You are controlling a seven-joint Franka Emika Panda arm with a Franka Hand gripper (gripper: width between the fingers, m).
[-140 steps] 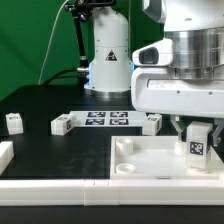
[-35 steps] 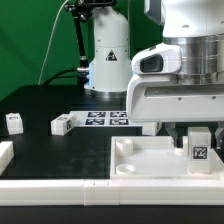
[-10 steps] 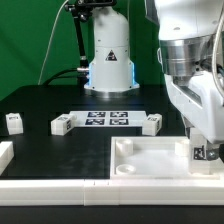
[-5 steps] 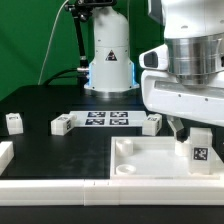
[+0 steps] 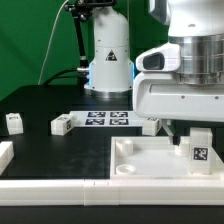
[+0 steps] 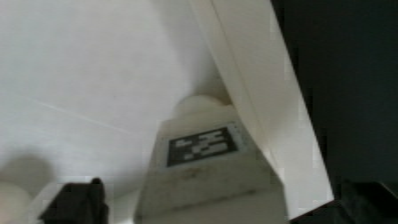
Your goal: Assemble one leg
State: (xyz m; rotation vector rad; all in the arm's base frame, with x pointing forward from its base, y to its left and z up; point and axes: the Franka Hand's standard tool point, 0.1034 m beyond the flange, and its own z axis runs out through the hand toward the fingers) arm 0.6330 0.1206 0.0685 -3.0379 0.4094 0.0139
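A white leg (image 5: 198,152) with a black-and-white tag stands upright in the near right corner of the large white tray-like piece (image 5: 140,168). My gripper (image 5: 198,136) hangs over it with a finger on each side. In the wrist view the leg (image 6: 210,150) rises between the two dark fingertips (image 6: 75,202), with a gap showing on each side, so the gripper (image 6: 214,206) is open around it. Three more legs lie on the black table: one at the exterior view's far left (image 5: 14,122), one left of middle (image 5: 64,124) and one by the hand (image 5: 152,122).
The marker board (image 5: 105,118) lies flat behind the tray. The robot's white base (image 5: 108,60) stands at the back. A white part's end (image 5: 5,154) and a long white edge (image 5: 60,186) sit at the front left.
One second ago the hand was turned sideways over the leg; it has turned back square to the camera. The leg stays upright in the tray's corner.
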